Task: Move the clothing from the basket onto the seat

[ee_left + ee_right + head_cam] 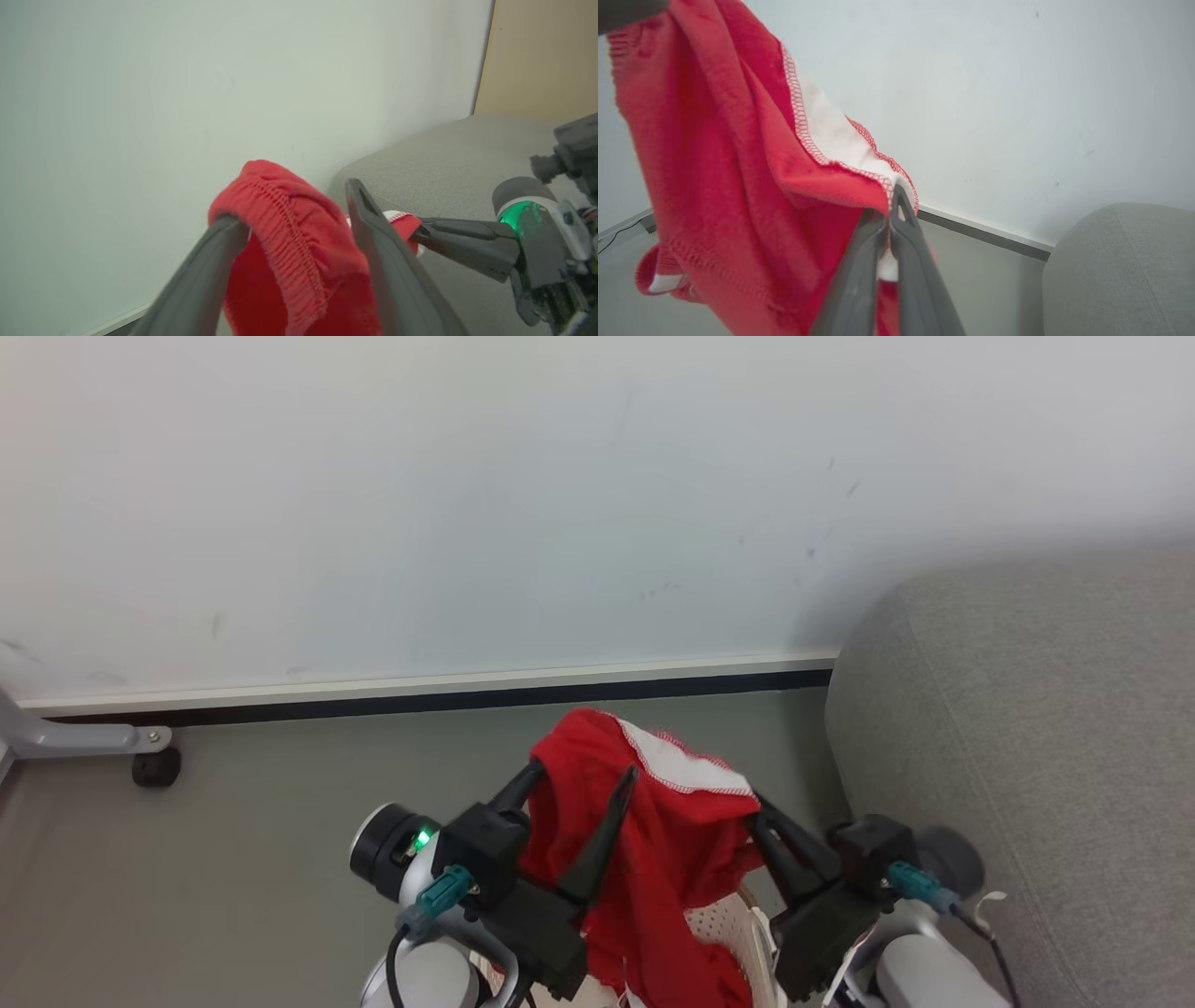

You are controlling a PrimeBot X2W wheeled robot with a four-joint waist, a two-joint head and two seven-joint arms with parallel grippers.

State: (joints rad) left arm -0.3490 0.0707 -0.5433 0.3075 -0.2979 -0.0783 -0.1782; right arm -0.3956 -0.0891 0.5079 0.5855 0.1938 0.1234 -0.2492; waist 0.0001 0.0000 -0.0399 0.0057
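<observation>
Pale wall (560, 476) behind red clothing (653, 840)

Above the basket (733, 929), clothing (653, 840) hanging between left hand (583, 775) and right hand (761, 812), seat (1027, 756) at right, wall (467, 523) behind

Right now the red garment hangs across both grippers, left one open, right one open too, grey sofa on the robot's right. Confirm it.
Wrong on the right gripper: the right wrist view shows it pinched shut on the white-edged hem of the red garment. The rest holds: left gripper open with the cloth draped over it, grey sofa on the robot's right.
</observation>
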